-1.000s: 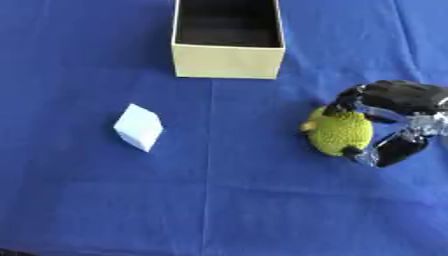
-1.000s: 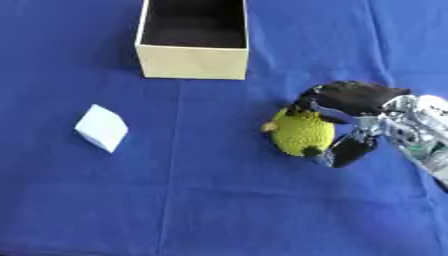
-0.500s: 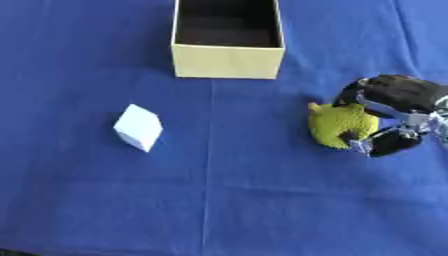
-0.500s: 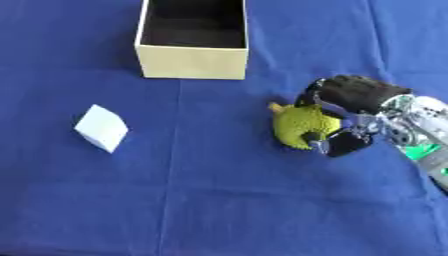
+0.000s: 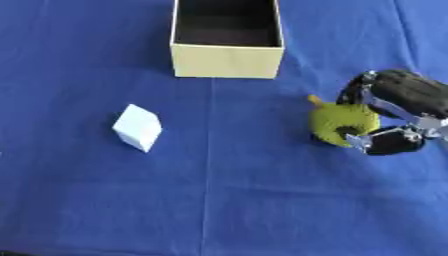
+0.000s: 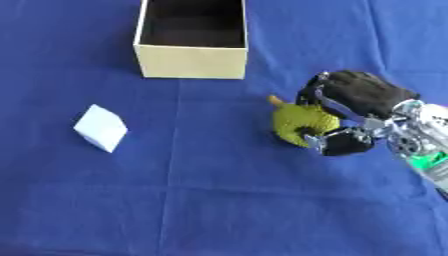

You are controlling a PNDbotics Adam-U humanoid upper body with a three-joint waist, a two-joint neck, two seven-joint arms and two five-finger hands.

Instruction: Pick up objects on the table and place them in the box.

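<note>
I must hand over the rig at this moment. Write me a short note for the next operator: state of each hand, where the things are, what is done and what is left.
Right hand: fingers and thumb curled round the yellow-green round toy, right of centre on the blue tablecloth. I cannot tell if the toy is lifted off the cloth.
Left hand: not in view.
Cardboard box: at the far edge of the table, open on top; nothing shows inside.
White block: lying tilted on the cloth at the left, untouched.
Done: the toy is grasped.
Left: carry the toy to the box and release it, then pick up the white block and place it there too.
</note>
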